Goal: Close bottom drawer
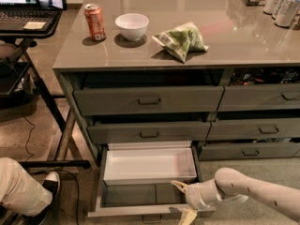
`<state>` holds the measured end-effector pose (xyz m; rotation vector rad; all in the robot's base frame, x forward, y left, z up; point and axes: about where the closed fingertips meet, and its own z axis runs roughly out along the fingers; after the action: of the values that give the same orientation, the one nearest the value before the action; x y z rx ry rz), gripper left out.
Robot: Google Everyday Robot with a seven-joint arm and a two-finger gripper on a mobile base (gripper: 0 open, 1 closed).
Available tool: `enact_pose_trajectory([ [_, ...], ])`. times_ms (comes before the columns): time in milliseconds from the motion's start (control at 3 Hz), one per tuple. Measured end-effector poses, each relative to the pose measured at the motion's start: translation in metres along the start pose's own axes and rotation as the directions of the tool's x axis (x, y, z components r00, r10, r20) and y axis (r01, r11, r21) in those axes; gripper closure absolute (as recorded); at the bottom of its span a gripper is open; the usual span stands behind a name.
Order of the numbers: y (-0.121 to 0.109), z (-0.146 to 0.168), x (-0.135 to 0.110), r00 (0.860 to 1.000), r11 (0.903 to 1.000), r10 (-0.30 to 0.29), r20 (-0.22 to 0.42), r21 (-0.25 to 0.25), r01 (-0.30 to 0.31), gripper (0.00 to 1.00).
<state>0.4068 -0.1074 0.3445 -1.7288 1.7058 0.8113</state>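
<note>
worktop (197,3): red can (95,21), white bowl (131,26), green bag (182,39) | bottom drawer (136,211) pulled out, lowest in left stack, white tray (149,165) in its rear part | gripper (183,201) at drawer's front right corner, jaws spread apart, one tip over drawer interior, other past front panel, gripping nothing

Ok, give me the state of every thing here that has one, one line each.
bottom drawer, pulled out, white tray inside.
gripper, open, straddling the drawer's front panel at its right end.
soda can, upright on the counter.
bowl, upright, looks empty.
green bag, lying on the counter.
laptop, open.
</note>
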Motion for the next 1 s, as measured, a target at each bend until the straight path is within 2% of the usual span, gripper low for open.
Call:
enact_pose_trajectory([
  [333, 0.000, 0.000, 0.000, 1.000, 1.0000, 0.000, 0.000, 0.000, 0.000, 0.00],
  [667, -0.003, 0.006, 0.029, 1.000, 0.9996, 0.017, -0.021, 0.023, -0.016, 0.00],
  [1000, -0.006, 0.007, 0.067, 0.999, 0.9979, 0.016, -0.031, 0.063, -0.014, 0.00],
])
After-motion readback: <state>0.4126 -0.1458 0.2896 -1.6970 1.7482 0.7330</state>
